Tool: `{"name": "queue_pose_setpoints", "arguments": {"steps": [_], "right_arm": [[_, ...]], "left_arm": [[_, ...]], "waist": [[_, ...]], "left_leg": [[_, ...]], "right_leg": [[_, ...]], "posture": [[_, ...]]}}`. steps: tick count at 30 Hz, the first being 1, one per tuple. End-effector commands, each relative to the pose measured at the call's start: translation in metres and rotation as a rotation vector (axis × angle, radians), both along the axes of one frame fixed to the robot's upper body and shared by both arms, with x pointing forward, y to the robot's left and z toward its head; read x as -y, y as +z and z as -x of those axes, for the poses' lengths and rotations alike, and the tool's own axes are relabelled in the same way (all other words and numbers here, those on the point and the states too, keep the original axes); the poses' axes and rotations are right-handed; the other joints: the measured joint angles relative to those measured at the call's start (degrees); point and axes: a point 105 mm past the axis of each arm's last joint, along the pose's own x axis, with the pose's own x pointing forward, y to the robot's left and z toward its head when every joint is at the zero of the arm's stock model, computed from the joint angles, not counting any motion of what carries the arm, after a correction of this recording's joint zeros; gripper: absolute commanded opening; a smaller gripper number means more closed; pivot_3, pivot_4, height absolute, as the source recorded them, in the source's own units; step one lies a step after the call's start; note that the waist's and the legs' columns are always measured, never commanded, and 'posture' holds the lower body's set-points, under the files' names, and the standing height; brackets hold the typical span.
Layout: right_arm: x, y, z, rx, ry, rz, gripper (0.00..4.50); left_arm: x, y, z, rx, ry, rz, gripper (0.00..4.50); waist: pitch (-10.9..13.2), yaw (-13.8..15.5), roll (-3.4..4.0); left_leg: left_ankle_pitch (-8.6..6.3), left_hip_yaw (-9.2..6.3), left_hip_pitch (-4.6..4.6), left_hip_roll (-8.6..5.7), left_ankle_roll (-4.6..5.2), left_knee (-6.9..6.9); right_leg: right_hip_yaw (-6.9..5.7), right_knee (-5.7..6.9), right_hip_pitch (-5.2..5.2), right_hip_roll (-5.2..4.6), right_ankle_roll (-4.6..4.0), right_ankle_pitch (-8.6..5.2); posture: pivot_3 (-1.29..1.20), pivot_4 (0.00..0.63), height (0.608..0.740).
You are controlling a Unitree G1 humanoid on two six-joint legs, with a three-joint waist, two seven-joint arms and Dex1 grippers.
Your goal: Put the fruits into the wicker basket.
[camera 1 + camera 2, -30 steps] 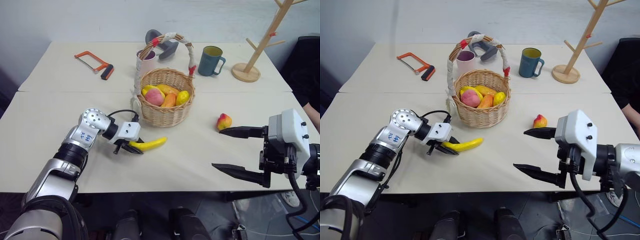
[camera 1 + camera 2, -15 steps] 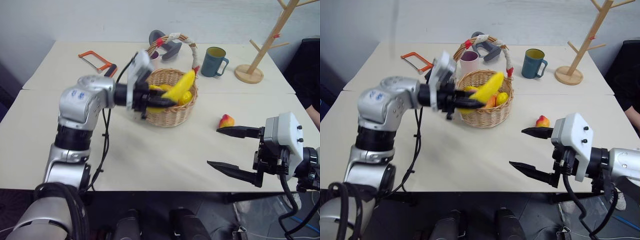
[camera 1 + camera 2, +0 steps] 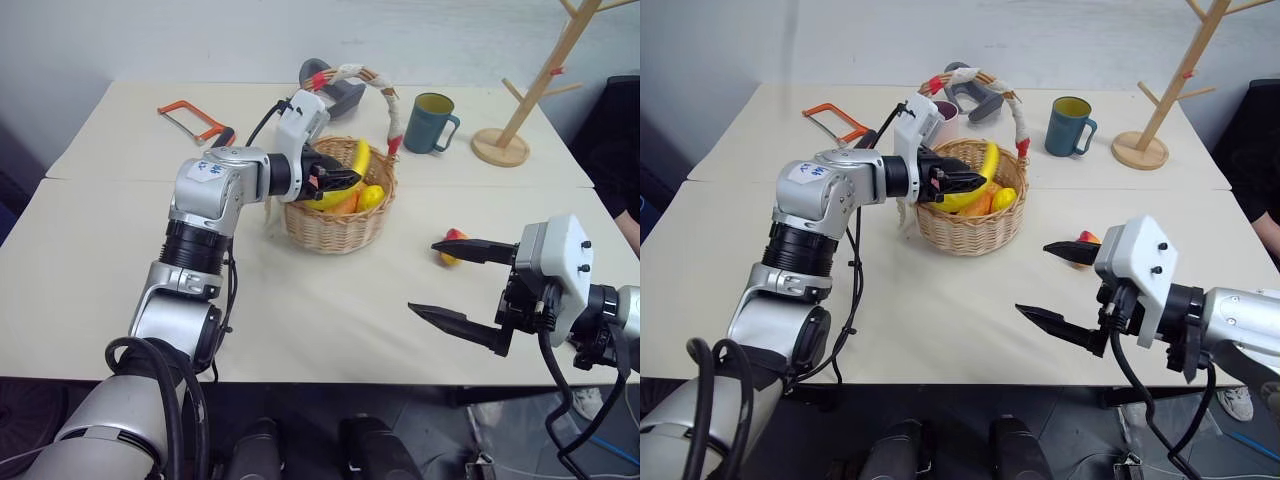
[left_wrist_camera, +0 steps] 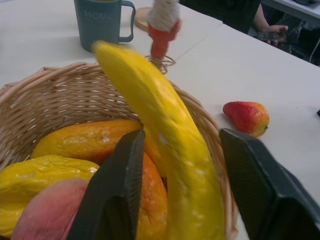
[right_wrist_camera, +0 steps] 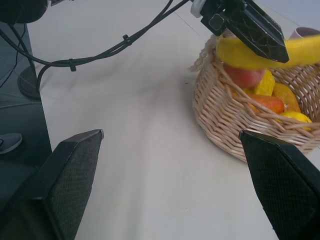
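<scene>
Left eye view: left gripper (image 3: 335, 181) over the woven wicker basket (image 3: 335, 225), smooth curved banana (image 3: 345, 180) between its parted fingers, contact uncertain. The small pear-shaped fruit (image 3: 452, 245) lies at the basket's 3 o'clock on the matte table (image 3: 300, 310), nearest the wide-open, empty right gripper (image 3: 455, 285). Left wrist view: the banana's long axis runs across the rim.

The scene is evenly and softly lit from overhead, with only faint shadows cast on the pale table (image 3: 330, 300) beneath the basket (image 3: 335, 225), while the banana (image 4: 160, 135) is smeared by slight blur in the left wrist view and its nearest foreground is left out of focus.
</scene>
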Motion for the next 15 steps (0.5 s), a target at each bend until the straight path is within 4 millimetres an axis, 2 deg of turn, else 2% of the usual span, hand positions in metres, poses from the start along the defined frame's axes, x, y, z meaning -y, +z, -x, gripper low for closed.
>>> {"name": "queue_pose_setpoints", "arguments": {"steps": [1, 5, 6, 7, 9, 10, 12, 15], "right_arm": [[0.003, 0.005, 0.004, 0.043, -0.043, -0.006, 4.5], [0.013, 0.003, 0.008, 0.026, -0.106, -0.017, 4.5], [0.018, 0.002, 0.01, 0.017, -0.137, -0.028, 4.5], [0.028, -0.001, 0.012, 0.006, -0.192, -0.034, 4.5], [0.047, -0.005, 0.014, -0.004, -0.299, -0.042, 4.5], [0.056, -0.006, 0.014, 0.009, -0.351, -0.048, 4.5], [0.072, -0.006, 0.009, 0.012, -0.44, -0.097, 4.5], [0.092, -0.018, 0.003, -0.038, -0.533, -0.119, 4.5]], "left_arm": [[0.005, 0.027, 0.015, 0.074, -0.111, 0.033, 3.39], [-0.004, 0.032, 0.017, 0.119, -0.106, 0.017, 3.39], [-0.007, 0.035, 0.024, 0.126, -0.155, 0.037, 3.39], [-0.013, 0.04, 0.042, 0.178, -0.265, 0.054, 3.39], [-0.029, 0.045, 0.073, 0.321, -0.446, 0.041, 3.39], [-0.038, 0.043, 0.08, 0.362, -0.484, 0.024, 3.39], [-0.053, 0.04, 0.082, 0.327, -0.493, 0.02, 3.39], [-0.09, 0.033, 0.086, 0.288, -0.494, -0.033, 3.39]], "waist": [[0.0, -0.01, 0.0], [0.0, -0.09, 0.0], [0.0, -0.05, 0.0], [0.0, -0.04, 0.0], [-0.01, -0.24, 0.02], [-0.02, -0.35, 0.03], [-0.02, -0.31, 0.03], [-0.02, -0.26, 0.03]], "left_leg": [[0.0, 0.0, 0.0, 0.0, 0.0, -0.01], [0.01, 0.02, 0.01, 0.02, -0.01, -0.03], [0.01, 0.02, 0.01, 0.02, -0.02, -0.03], [0.01, 0.01, 0.01, 0.02, -0.02, -0.02], [0.01, 0.02, 0.03, 0.03, -0.06, -0.11], [-0.01, 0.1, 0.06, 0.1, -0.11, -0.13], [0.0, 0.17, 0.1, 0.2, -0.19, -0.11], [0.08, 0.15, 0.17, 0.11, -0.15, 0.01]], "right_leg": [[0.0, 0.0, -0.01, 0.0, 0.0, 0.0], [0.0, -0.01, 0.0, 0.02, 0.0, 0.0], [0.0, 0.01, 0.0, 0.02, 0.0, 0.0], [-0.01, 0.0, 0.01, 0.02, 0.0, 0.0], [0.0, -0.03, 0.02, 0.03, -0.01, -0.01], [0.0, -0.05, 0.02, 0.04, -0.04, -0.02], [-0.02, -0.01, 0.0, 0.09, -0.09, -0.05], [-0.01, 0.1, 0.05, 0.05, -0.12, -0.02]], "posture": [[0.0, 0.15, 0.74], [0.0, 0.15, 0.74], [0.0, 0.15, 0.74], [0.0, 0.15, 0.74], [0.0, 0.15, 0.74], [0.0, 0.15, 0.74], [0.0, 0.15, 0.74], [0.0, 0.15, 0.74]]}}
